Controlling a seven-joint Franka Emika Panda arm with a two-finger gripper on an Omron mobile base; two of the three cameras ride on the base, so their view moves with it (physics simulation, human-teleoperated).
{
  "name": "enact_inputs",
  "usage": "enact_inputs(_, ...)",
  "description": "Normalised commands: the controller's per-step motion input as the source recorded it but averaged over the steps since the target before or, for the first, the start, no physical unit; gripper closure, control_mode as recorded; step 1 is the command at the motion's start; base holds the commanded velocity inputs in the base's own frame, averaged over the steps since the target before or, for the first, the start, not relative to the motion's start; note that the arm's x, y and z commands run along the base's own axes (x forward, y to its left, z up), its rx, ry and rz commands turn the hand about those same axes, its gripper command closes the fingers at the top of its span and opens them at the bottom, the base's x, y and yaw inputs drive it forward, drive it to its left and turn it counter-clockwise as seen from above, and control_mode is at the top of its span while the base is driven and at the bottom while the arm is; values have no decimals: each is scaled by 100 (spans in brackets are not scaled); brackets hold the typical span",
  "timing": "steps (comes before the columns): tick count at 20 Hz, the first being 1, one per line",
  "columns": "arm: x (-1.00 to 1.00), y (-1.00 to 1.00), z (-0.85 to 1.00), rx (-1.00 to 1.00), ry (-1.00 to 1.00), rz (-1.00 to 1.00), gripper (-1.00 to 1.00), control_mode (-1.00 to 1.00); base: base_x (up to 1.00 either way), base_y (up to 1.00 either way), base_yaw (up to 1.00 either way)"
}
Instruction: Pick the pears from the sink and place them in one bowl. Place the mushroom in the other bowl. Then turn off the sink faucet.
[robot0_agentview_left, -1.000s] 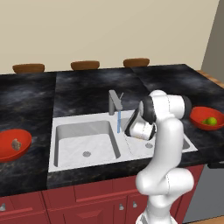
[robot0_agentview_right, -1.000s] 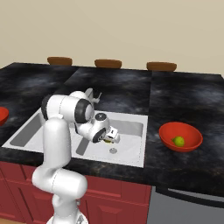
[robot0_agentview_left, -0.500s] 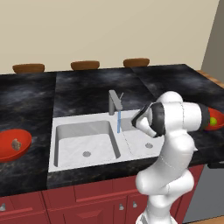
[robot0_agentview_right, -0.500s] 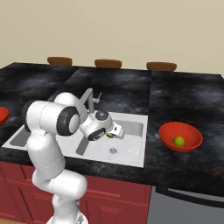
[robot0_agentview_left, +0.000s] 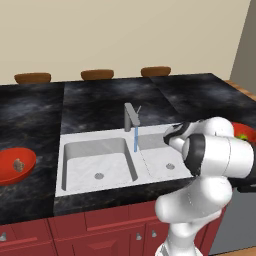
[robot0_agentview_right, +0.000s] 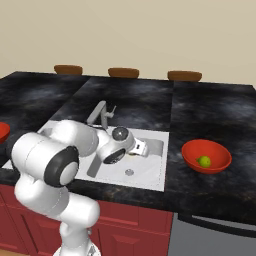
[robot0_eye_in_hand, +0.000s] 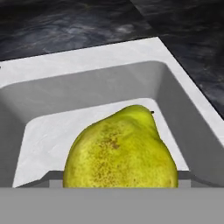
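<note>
A yellow-green pear looms close in the hand view, sitting where the fingertips stand and hiding them. My gripper is shut on it, over the right basin of the white sink. In the left base view the hand is just right of the faucet, which runs a thin blue stream. A lime lies in the red bowl on the right counter. The mushroom sits in the red bowl on the left counter.
Dark marbled counter surrounds the sink. Three brown stool tops line the far edge. My bulky white arm hides part of the right bowl in the left base view. Red cabinet fronts run below.
The arm has swung its elbow out toward the near right while the hand, still holding the pear, has risen a little over the right basin. Bowls and faucet are unchanged.
</note>
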Motion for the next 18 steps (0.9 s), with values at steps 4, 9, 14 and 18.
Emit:
enact_inputs(4, 0, -13, 98, 0, 3, -2, 100, -100, 0, 0, 0)
enact_inputs(9, 0, -16, 84, 0, 9, -3, 100, -100, 0, 0, 0)
enact_inputs(14, -4, -41, 42, 0, 6, -1, 100, -100, 0, 0, 0)
enact_inputs(18, -8, -59, 24, 4, 3, 0, 100, -100, 0, 0, 0)
